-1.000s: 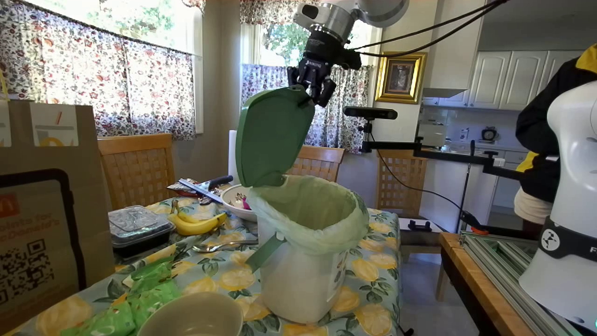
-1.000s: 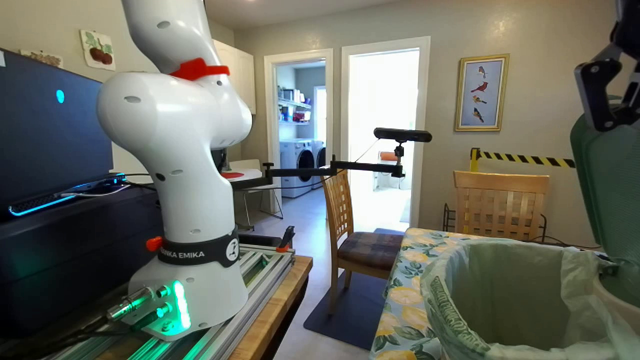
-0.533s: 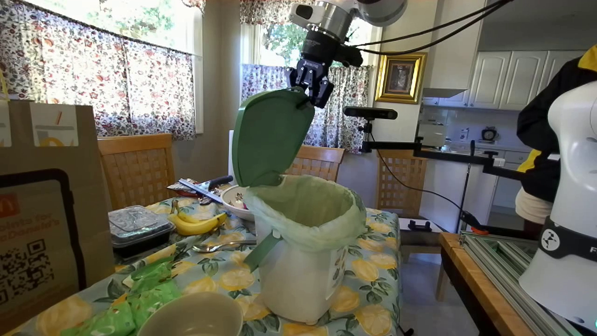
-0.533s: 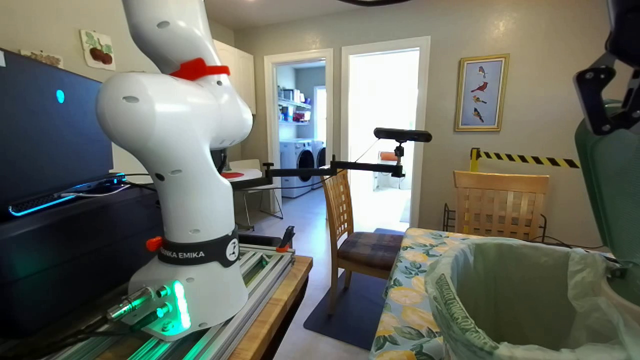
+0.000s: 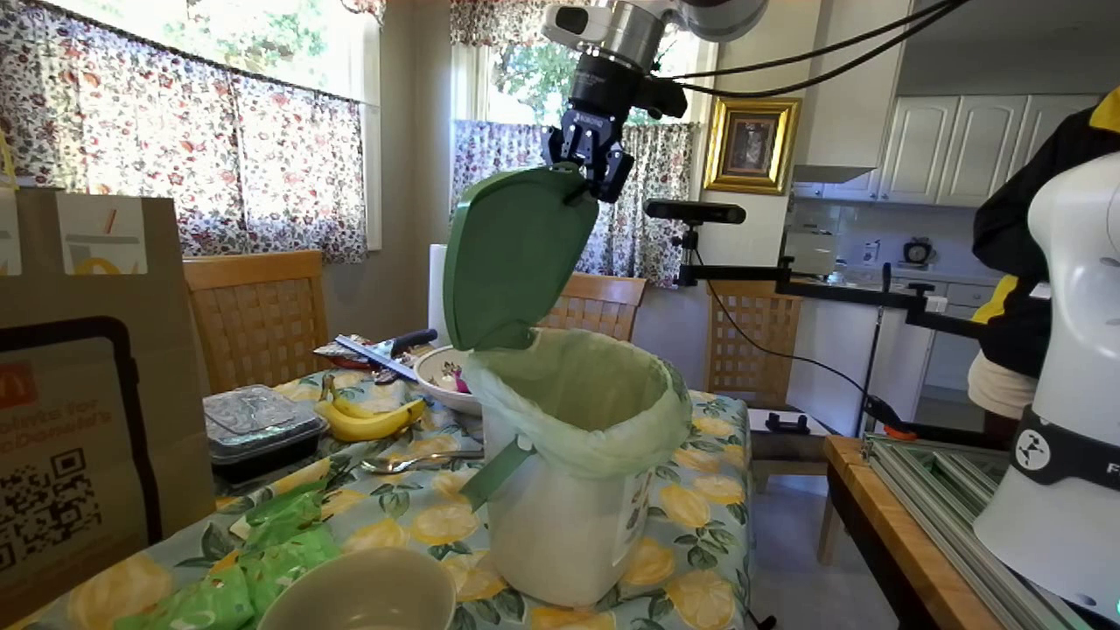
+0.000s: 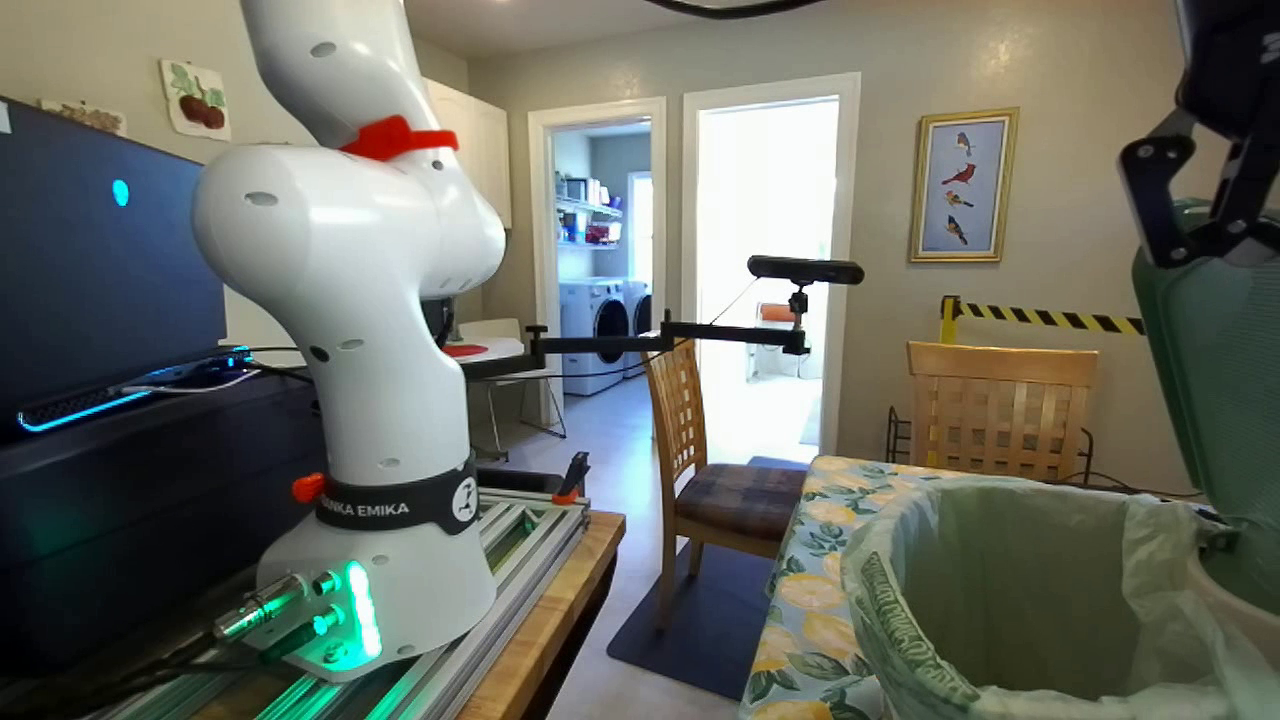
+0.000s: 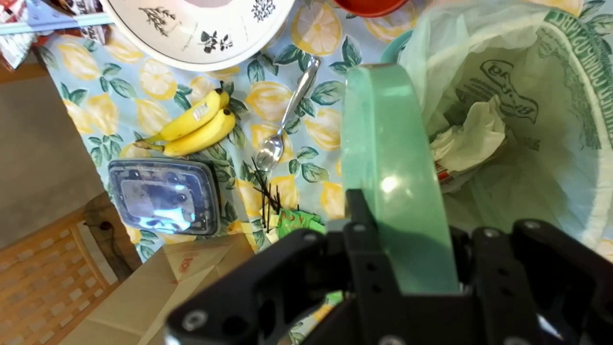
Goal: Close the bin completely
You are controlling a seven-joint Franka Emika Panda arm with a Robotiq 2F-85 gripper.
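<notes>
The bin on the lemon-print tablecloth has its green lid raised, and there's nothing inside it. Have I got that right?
Not quite: the bin isn't empty. The wrist view shows crumpled pale paper inside. The rest holds: green lid raised, lemon-print tablecloth beneath.

A white bin [image 5: 569, 534] with a green lid [image 5: 516, 254] and a pale green liner [image 6: 1030, 580] lettered in darker green stands out against a light blue tablecloth [image 5: 713, 525] patterned with yellow lemons and green leaves, the gripper [image 7: 408, 214] black. Yellow bananas [image 7: 194, 125], a brown paper bag [image 5: 66, 376] and a white bowl [image 7: 206, 43] printed with dark sprigs add further tones, while white curtains [image 5: 289, 175] carry a red floral print. The robot arm [image 6: 345, 245] is white with a black band [image 6: 400, 500] and a red strap [image 6: 400, 140], the barrier tape [image 6: 1050, 318] black-and-yellow striped, the picture frame [image 5: 785, 147] gold.
</notes>
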